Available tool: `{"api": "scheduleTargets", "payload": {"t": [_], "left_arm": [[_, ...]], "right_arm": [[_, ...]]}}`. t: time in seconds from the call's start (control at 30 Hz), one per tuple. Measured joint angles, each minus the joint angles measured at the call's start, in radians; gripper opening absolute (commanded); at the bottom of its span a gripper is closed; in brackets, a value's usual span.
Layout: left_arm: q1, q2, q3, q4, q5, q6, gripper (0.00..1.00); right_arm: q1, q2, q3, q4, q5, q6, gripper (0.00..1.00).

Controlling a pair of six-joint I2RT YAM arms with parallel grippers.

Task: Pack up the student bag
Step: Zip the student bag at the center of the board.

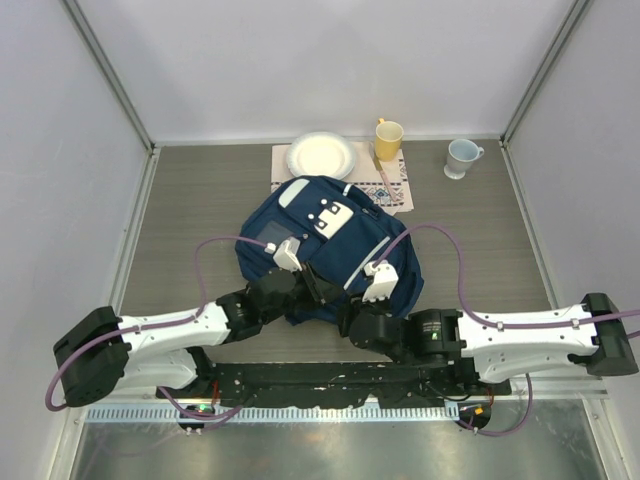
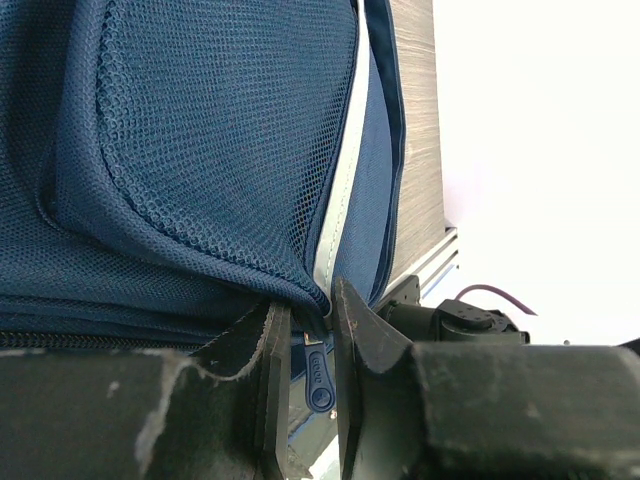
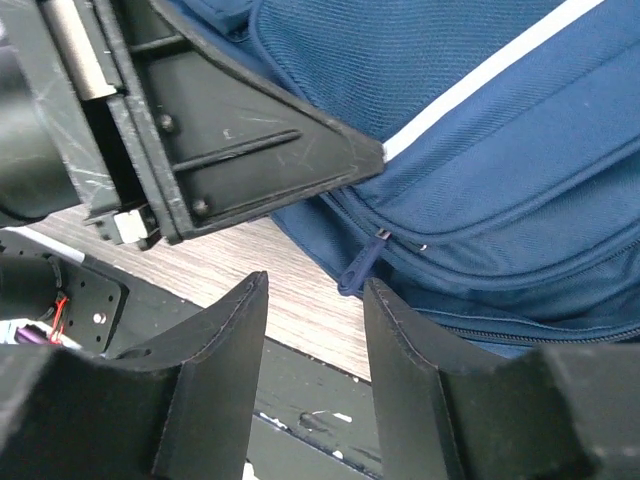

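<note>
The student bag (image 1: pixel 322 238), navy blue with thin white stripes and a white buckled patch, lies flat mid-table. My left gripper (image 1: pixel 316 286) is at its near edge. In the left wrist view its jaws (image 2: pixel 310 300) are nearly closed on the bag's fabric (image 2: pixel 200 150) at a zipper end, and a blue zipper pull (image 2: pixel 317 375) hangs between the fingers. My right gripper (image 1: pixel 349 318) is just to the right of it, open and empty. In the right wrist view (image 3: pixel 316 285) the same zipper pull (image 3: pixel 360 266) on the bag (image 3: pixel 480 120) lies just beyond its fingertips.
Behind the bag a patterned cloth mat (image 1: pixel 398 188) holds a white plate (image 1: pixel 321 156) and a yellow cup (image 1: pixel 388 139). A pale mug (image 1: pixel 461 157) stands at the back right. The left gripper's finger (image 3: pixel 250 150) sits close above the right gripper. Walls enclose the table.
</note>
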Motion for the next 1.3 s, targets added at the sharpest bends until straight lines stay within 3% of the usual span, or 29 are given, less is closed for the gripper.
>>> {"api": "scheduleTargets", "payload": {"t": [0.43, 0.97, 1.3], "left_arm": [[-0.002, -0.001, 0.000, 0.007, -0.009, -0.003, 0.17], [-0.002, -0.001, -0.003, 0.013, -0.011, -0.005, 0.17], [-0.002, -0.002, -0.003, 0.016, -0.014, -0.006, 0.17]], "right_arm": [[0.004, -0.005, -0.006, -0.063, 0.047, 0.177, 0.39], [-0.152, -0.029, -0.123, 0.088, -0.126, 0.181, 0.36], [-0.176, 0.008, -0.131, 0.162, -0.198, 0.174, 0.33]]}}
